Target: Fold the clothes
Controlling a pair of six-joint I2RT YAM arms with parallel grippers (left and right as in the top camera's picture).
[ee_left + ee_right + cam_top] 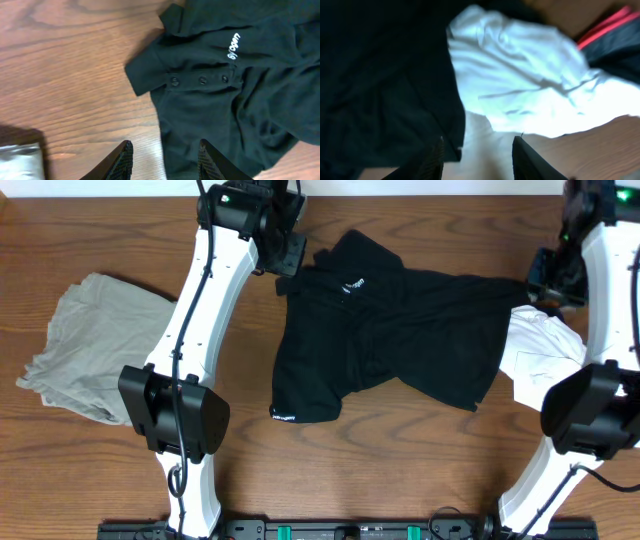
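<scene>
Black polo shirt [215,105]: spread crumpled on desk [65,65], just ahead of and beneath left claw [165,162], its far edge beside right claw [477,160]. Both claws are seen partly parted, nothing held. Fabric is judged soft, light and limp; hold is best taken at collar [147,70] or hem corners. White garment [520,85]: beneath right claw.

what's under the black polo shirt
Mostly wooden table, judging by the bare wood around the black polo shirt. At its right edge a white garment sticks out and seems to run beneath it; how far is covered, as is anything else underneath.
</scene>
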